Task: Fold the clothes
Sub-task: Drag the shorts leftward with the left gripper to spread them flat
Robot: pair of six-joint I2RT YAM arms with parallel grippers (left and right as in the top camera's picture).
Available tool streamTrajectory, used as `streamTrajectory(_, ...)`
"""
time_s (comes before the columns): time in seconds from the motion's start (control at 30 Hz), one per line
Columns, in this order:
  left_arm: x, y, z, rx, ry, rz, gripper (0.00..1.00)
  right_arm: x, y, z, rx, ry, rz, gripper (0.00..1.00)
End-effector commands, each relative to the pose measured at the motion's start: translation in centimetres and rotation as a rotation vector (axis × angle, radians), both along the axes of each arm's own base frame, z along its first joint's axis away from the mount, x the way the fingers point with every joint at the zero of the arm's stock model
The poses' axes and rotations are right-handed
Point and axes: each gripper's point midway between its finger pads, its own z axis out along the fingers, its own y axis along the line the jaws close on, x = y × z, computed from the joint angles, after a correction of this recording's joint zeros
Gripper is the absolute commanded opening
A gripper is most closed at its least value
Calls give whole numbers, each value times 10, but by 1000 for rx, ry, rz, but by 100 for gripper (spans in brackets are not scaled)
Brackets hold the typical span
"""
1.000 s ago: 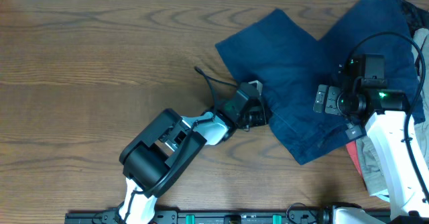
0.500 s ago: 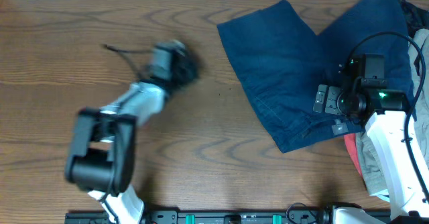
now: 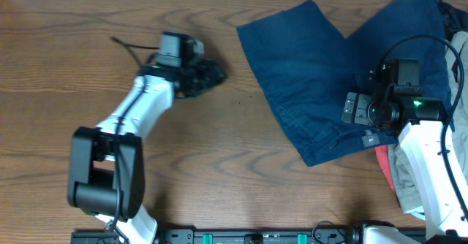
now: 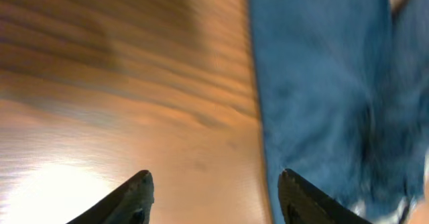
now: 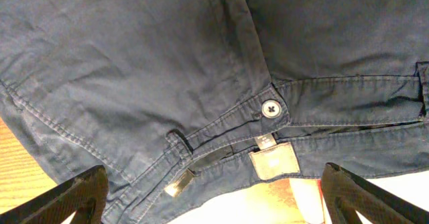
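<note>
Denim shorts (image 3: 307,69) lie spread, unfolded; left gripper (image 4: 216,184) jaws apart over table (image 3: 73,69), right gripper (image 5: 214,177) jaws apart above waistband (image 5: 348,100) – suggest pinching leg hems (image 3: 278,16) squarely, folding evenly

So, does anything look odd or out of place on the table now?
The shorts lie unfolded and askew at the right of the table, a red cloth peeking out beside the waistband. The left fingers hang open over wood, apart from the shorts.
</note>
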Motion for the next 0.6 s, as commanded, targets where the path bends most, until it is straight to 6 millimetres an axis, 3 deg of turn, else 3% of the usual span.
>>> streamTrajectory(0.0,-20,-46,-9,-15,9,-125,65,2,-3,6,-8,-14,2,99)
streamTrajectory(0.2,-50,-107,-39,32,50,-189,72,1,-3,6,-8,-11,2,99)
streamTrajectory(0.57,-95,-189,-87,-28,134,-232,71,0,-3,5,-8,-7,2,99)
